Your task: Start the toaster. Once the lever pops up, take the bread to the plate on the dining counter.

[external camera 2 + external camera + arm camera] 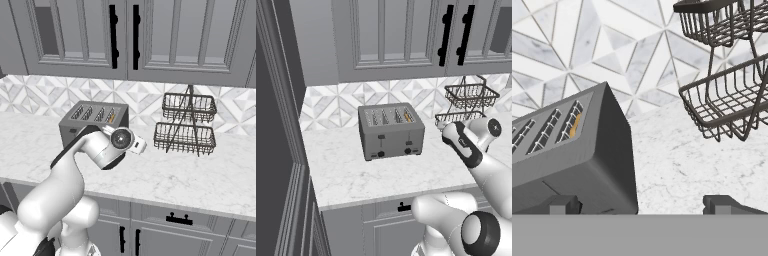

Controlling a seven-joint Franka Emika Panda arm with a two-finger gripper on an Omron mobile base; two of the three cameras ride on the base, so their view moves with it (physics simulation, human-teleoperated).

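While the gripper stood wide open and empty at the hand view's bottom, the toaster, frame left, held bread in its rightmost slot; its lever looked stiff, best pressed from above.

The toaster stands left of the wire basket rack on the countertop.

Open marble-look countertop stretches along the front edge before the boxy grey brushed-metal toaster. Toward the tiled back edge, a dark two-tier wire basket stand blocks the right side, with bare counter between stand and toaster. Grey wall cabinets overhang above.
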